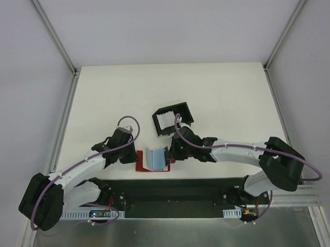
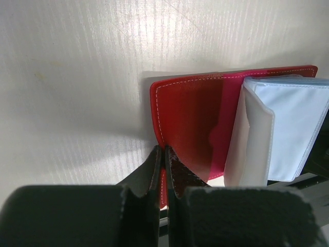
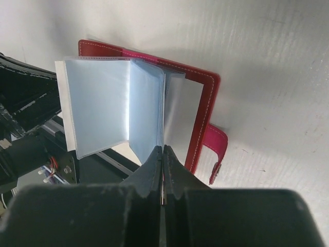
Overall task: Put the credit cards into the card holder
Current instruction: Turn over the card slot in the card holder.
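The card holder [image 1: 140,163] lies open on the table near the front edge, red cover down, pale blue sleeves [image 3: 100,105] fanned upward. My left gripper [image 2: 164,149] is shut, its tips resting on the near left edge of the red cover [image 2: 190,113]; I see only the stitched rim through the gap behind them. My right gripper [image 3: 163,149] is shut too, tips at the raised free edge of a sleeve. In the top view both grippers, left [image 1: 134,153] and right [image 1: 171,152], flank the holder. I cannot tell any credit cards apart from the sleeves.
A black open-sided box [image 1: 173,119] stands just behind the card holder, next to the right wrist. The snap tab [image 3: 216,149] sticks out from the holder's right side. The black mounting rail [image 1: 173,191] runs along the table's front edge, right below the holder.
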Robot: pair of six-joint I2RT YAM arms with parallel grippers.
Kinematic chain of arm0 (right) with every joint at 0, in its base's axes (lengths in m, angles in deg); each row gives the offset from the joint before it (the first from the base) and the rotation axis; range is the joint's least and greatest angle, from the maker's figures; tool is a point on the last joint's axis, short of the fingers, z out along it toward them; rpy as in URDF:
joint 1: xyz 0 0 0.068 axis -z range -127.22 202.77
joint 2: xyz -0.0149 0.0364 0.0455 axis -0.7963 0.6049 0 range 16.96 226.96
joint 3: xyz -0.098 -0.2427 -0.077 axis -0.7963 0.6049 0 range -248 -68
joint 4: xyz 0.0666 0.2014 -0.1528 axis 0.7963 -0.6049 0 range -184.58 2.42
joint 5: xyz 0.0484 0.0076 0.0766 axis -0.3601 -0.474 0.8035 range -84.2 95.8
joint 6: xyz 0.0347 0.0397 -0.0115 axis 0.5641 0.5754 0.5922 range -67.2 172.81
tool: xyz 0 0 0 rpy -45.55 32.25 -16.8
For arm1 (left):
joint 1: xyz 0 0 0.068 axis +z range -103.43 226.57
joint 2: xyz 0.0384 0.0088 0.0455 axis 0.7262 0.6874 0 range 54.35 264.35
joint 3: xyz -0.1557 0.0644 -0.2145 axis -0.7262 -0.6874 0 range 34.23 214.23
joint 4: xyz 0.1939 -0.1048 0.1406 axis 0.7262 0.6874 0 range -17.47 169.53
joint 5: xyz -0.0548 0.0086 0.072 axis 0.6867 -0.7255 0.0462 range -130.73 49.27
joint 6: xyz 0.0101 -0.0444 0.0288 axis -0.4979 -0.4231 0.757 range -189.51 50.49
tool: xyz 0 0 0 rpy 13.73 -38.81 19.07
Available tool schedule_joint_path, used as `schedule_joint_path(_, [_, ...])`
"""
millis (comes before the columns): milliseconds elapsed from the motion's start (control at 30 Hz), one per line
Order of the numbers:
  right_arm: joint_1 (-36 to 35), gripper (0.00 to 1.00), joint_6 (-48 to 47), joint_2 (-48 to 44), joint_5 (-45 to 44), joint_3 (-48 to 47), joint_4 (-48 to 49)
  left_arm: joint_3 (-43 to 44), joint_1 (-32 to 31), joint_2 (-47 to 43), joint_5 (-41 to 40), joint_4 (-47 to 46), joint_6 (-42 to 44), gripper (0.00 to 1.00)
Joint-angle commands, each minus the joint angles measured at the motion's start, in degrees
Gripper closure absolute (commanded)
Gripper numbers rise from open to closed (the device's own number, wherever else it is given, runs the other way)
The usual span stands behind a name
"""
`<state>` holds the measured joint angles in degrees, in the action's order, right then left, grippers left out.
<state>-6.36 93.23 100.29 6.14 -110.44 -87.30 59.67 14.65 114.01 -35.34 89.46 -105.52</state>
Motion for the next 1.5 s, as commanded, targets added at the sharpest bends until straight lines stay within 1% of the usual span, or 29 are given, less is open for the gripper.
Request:
schedule_joint_path(0, [-0.28,1.0,-0.17,0.7,3.7,-0.9,4.81,-0.82,-0.33,0.19,0.5,-1.37,-1.08,1.0])
schedule_joint_path(33, [-0.28,1.0,-0.17,0.69,4.14,-0.89,6.04,-1.0,-0.33,0.28,0.59,-1.72,-1.25,1.0])
schedule_joint_path(200, [-0.28,1.0,-1.92,-0.1,4.93,-2.39,6.14,-1.52,-0.42,0.37,1.12,-2.78,-1.96,1.0])
schedule_joint_path(433, [-0.63,1.0,-2.28,4.38,9.68,-5.55,6.85,-2.05,-0.42,1.33,2.96,-6.2,-3.54,1.0])
schedule_joint_path(567, [-0.72,1.0,-2.89,5.53,10.21,-6.96,5.62,-2.4,-0.42,1.25,3.22,-6.91,-3.98,1.0])
schedule_joint_path(700, [-0.72,1.0,-2.37,5.09,6.88,-6.0,2.81,-3.1,-0.42,1.07,2.96,-7.52,-4.24,1.0])
schedule_joint_path(833, [-0.46,1.0,-1.14,1.32,2.57,-1.43,3.94,-4.16,-0.42,1.25,3.22,-8.57,-4.77,1.0])
schedule_joint_path(1033, [0.16,1.0,1.58,0.17,2.3,5.07,13.16,-7.06,-0.6,1.51,4.98,-12.97,-7.4,1.0])
schedule_joint_path(1200, [0.16,1.0,4.48,-1.15,0.9,11.31,22.91,-9.69,-1.39,1.43,5.51,-16.65,-10.74,1.0])
schedule_joint_path(1267, [0.33,1.0,4.93,-1.85,0.37,12.55,24.94,-10.75,-1.74,1.34,5.69,-19.03,-11.8,1.0])
schedule_joint_path(1467, [1.65,0.99,4.66,-1.68,1.77,13.87,28.82,-11.1,-1.83,3.36,5.95,-20.62,-11.37,1.0])
